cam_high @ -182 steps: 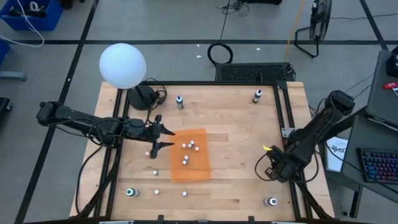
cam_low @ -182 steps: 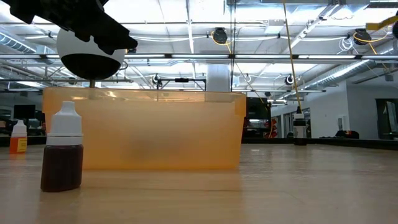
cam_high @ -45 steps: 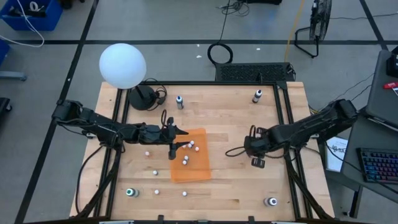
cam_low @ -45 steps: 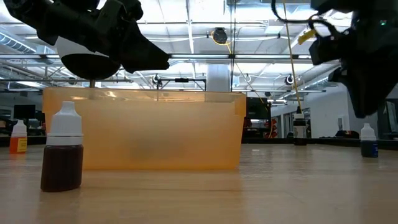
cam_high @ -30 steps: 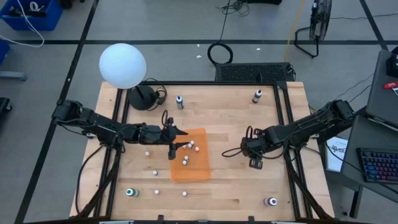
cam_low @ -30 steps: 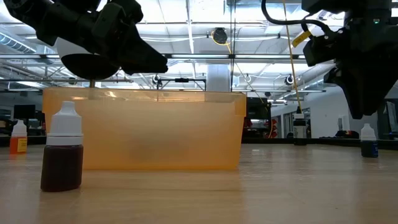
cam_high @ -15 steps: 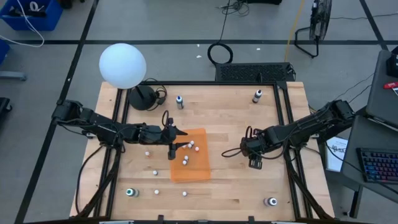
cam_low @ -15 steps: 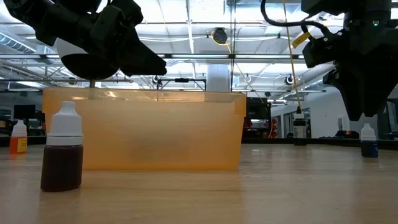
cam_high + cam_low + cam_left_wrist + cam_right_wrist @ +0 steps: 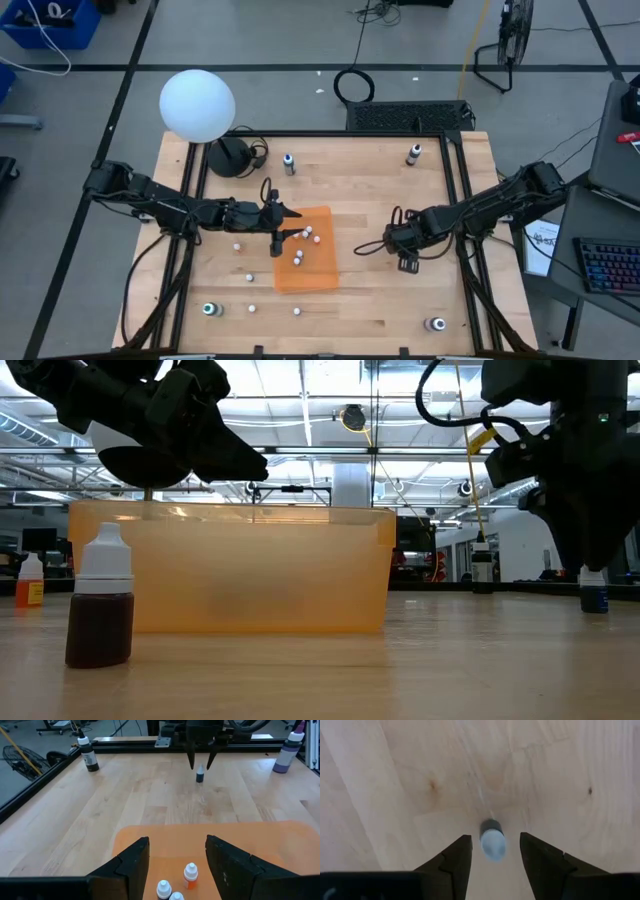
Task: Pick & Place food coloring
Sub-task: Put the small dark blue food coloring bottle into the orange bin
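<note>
Food coloring bottles are sitting partly in the orange tray (image 9: 318,275) at table center, a few white-capped ones (image 9: 298,258) showing inside it, more scattered on the wood in front of and left of the tray. One small dark-bodied bottle (image 9: 492,840) with a pale cap is standing upright on bare wood right of the tray, and the right gripper (image 9: 492,851) is hanging right over it, fingers spread on either side of the cap, not touching, nothing gripped. From the left wrist view the same bottle (image 9: 200,774) is showing between those dark fingers pointing down. Left gripper (image 9: 283,228) is hovering over the tray's left edge, jaws parted and empty, with bottles in the tray (image 9: 190,873) just below. A brown-filled bottle (image 9: 100,600) is standing near the low camera, in front of the tray wall.
</note>
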